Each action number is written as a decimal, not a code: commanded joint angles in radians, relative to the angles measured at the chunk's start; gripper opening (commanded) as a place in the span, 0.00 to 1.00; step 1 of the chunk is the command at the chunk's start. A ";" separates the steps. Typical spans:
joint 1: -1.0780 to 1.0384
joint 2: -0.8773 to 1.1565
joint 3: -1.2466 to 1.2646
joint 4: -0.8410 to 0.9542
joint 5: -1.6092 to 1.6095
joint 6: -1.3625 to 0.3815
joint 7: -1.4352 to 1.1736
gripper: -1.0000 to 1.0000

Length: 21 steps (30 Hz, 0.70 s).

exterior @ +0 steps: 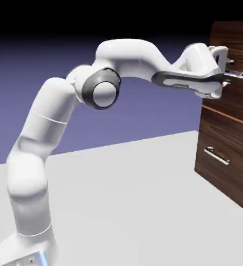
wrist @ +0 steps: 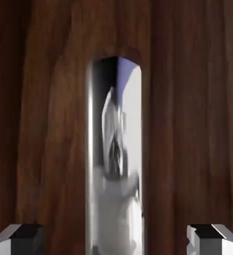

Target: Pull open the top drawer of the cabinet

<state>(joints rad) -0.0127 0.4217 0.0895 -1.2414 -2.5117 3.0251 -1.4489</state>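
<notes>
Nearest in the hand view, the two grey fingertips (wrist: 21, 238) are sitting at the bottom corners, spread wide, with a clear gap on each side of the silver bar handle (wrist: 116, 164) that is running up between them; neither tip is touching the bar, so the gripper (wrist: 116, 239) is standing open around the handle without holding it. The polished bar is reflecting pale shapes and a bit of blue, and behind it the dark walnut grain of the top drawer (wrist: 193, 124) is filling the rest of the picture. In the exterior view, the white arm (exterior: 45, 135) is rising from the lower left, bending at a grey elbow joint and reaching right across the pale table (exterior: 129, 208). Its gripper (exterior: 228, 72) is hanging right at the handle (exterior: 237, 74) of the top drawer (exterior: 238, 47), high on the cabinet (exterior: 225, 135) at the right edge. Below, the lower drawer (exterior: 222, 161) is showing its own silver handle (exterior: 217, 156), well apart from the hand. The top drawer is sitting flush with the cabinet.
</notes>
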 commanded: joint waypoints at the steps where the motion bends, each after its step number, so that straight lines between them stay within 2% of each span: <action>1: -0.005 -0.026 0.009 -0.036 -0.023 -0.010 0.022 0.00; 21: -0.028 -0.615 0.058 -0.761 -0.215 -0.142 0.290 0.00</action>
<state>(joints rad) -0.0404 -0.1931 0.1472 -2.0023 -2.7271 2.8819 -1.1595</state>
